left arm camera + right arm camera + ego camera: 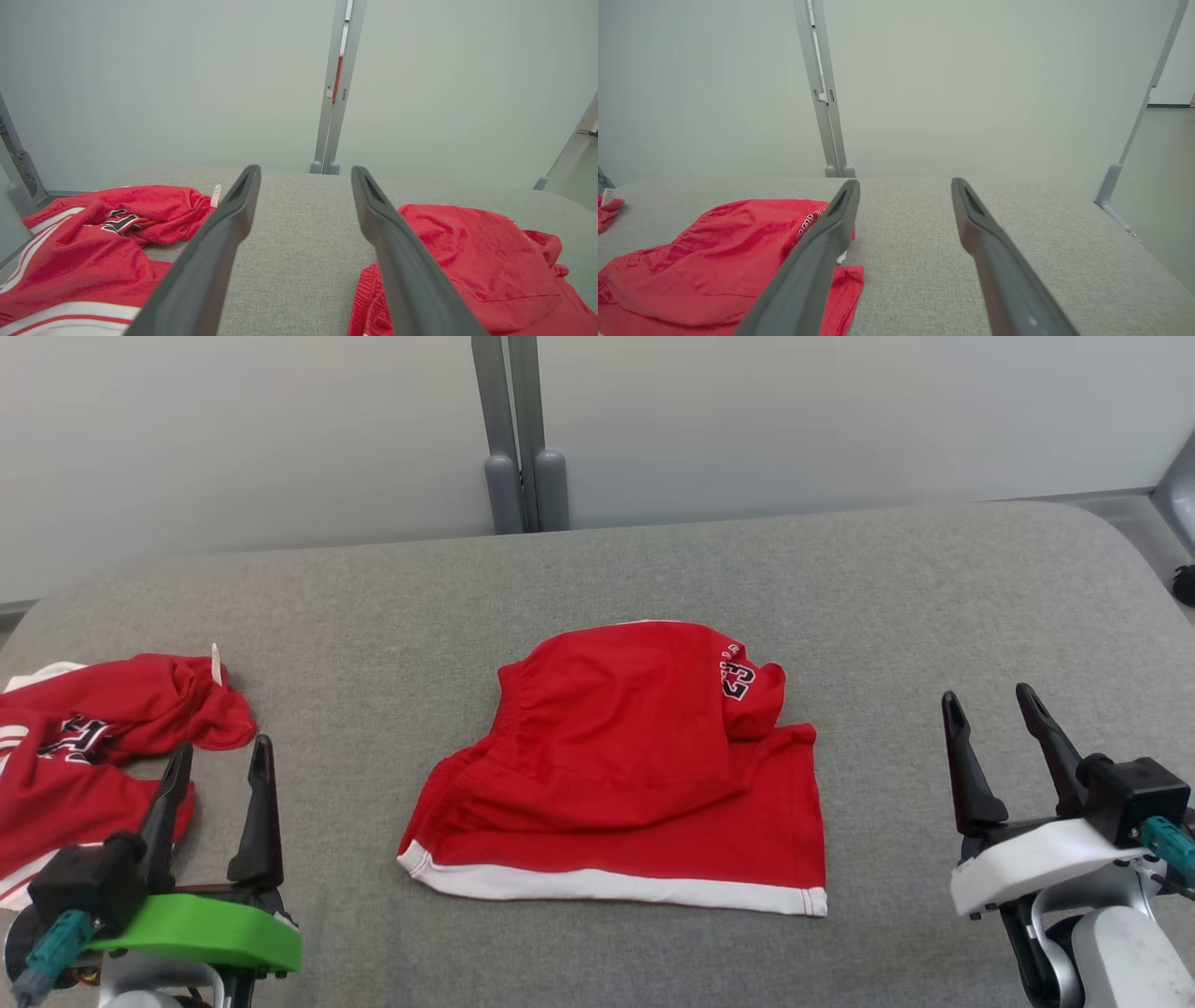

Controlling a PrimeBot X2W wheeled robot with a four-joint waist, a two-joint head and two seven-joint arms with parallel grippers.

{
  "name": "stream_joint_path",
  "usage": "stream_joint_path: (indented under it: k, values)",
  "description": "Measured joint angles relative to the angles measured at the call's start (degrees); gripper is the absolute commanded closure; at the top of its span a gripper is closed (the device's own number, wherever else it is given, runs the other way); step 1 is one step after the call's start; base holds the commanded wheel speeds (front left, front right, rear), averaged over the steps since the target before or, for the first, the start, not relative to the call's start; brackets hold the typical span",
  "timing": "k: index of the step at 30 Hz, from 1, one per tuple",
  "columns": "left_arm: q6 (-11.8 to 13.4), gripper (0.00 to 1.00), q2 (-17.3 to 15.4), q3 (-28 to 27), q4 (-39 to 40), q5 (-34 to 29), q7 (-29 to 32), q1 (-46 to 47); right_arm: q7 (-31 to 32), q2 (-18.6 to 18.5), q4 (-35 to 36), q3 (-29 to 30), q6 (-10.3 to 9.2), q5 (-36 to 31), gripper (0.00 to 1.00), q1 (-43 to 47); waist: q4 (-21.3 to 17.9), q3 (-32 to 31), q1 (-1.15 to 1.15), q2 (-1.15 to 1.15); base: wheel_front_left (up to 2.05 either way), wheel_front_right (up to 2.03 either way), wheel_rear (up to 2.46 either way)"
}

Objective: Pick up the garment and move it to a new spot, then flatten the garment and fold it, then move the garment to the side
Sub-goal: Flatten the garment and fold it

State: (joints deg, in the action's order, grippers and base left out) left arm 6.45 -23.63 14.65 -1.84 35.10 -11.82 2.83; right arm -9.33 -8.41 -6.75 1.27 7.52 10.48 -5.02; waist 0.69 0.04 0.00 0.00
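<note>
The left pincer (222,744) stands spread and empty at the near left of the grey fabric-covered desk (840,588), its two dark fingers pointing up over bare cloth, as its own wrist view confirms (304,169). The right pincer (988,694) is likewise spread and empty at the near right, well clear of any fabric (905,182). Between them, in the middle of the desk, lie the red shorts (616,775), apparently the garment in hand. One layer is doubled over the other, with a white hem band (607,887) running along the near edge and a gathered waistband (513,709) to the left. The shorts touch neither pincer. They look like a light, limp knit that will sag and slide open when lifted, with nothing stiff or fragile about them. The two ends of the white hem, or the waistband's thicker gathered edge, look like the surest places to pinch, one pincer to each corner so the fold keeps its shape. Black-and-white block numerals (738,679) on the upturned far-right corner seem to read 23, though they sit sideways and partly creased. A second red garment (84,747) lies crumpled at the desk's left edge, just beside the left pincer. It bears black-and-white lettering too rumpled to read and a small white tag (216,663) whose print is too small to make out. Behind the desk rises a pale partition with a grey post (518,429).
</note>
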Motion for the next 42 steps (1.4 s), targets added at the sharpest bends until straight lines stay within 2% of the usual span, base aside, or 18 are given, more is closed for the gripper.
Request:
stream_joint_path:
  k: [5,10,22,26,28,30,33,38,42]
  values:
    - [1.2,0.0,-0.9,0.3,2.1,-4.7,-2.4,-2.6,-2.0,0.8,0.2,-1.3,0.0,1.0,0.0,3.1,-0.5,-1.4,0.0,0.0,0.0,0.0,0.0]
    - [2.0,0.0,1.5,-0.3,2.4,-6.6,-3.0,-7.2,-2.6,1.1,-0.9,-2.2,0.0,1.6,0.0,6.9,-0.9,-2.1,0.0,0.0,0.0,0.0,0.0]
    - [-1.0,0.0,5.0,-3.0,2.0,-10.1,-3.2,-8.9,-0.2,0.6,-2.1,-4.3,0.0,2.7,0.0,7.1,-1.1,-2.1,0.0,0.0,0.0,0.0,0.0]
    - [-2.0,0.0,5.3,-2.9,0.3,-9.8,-3.0,-9.0,3.1,0.6,-2.9,-4.7,0.0,3.4,0.0,7.2,-1.0,-2.0,0.0,0.0,0.0,0.0,0.0]
    - [-3.1,0.0,5.4,-2.3,-0.8,-8.3,-0.3,-8.9,6.3,0.6,-3.5,-6.3,-0.02,4.3,0.0,7.6,-0.9,-1.9,0.0,0.0,0.0,0.0,0.0]
    - [-5.6,0.0,4.7,0.0,-2.6,-5.8,6.1,-8.9,10.0,0.4,-3.7,-8.2,-0.02,5.8,0.0,7.7,-0.8,-1.8,0.0,0.0,0.0,0.0,0.0]
    - [-7.8,0.0,3.4,1.7,-3.2,-3.3,13.8,-7.7,15.3,0.1,-4.0,-10.0,-0.02,8.2,0.0,7.8,-0.5,-1.5,0.0,0.0,0.0,0.0,0.0]
    - [-9.2,0.0,1.8,2.3,-3.2,0.2,22.9,-3.5,21.7,0.2,-4.7,-10.8,-0.03,10.2,0.0,7.5,0.0,-0.2,0.0,0.0,0.0,0.0,0.0]
    - [-10.5,0.0,0.8,2.7,-4.5,1.5,26.9,0.5,25.7,1.1,-6.3,-12.1,-0.03,10.6,0.0,4.8,0.0,1.8,0.0,0.0,0.0,0.0,0.0]
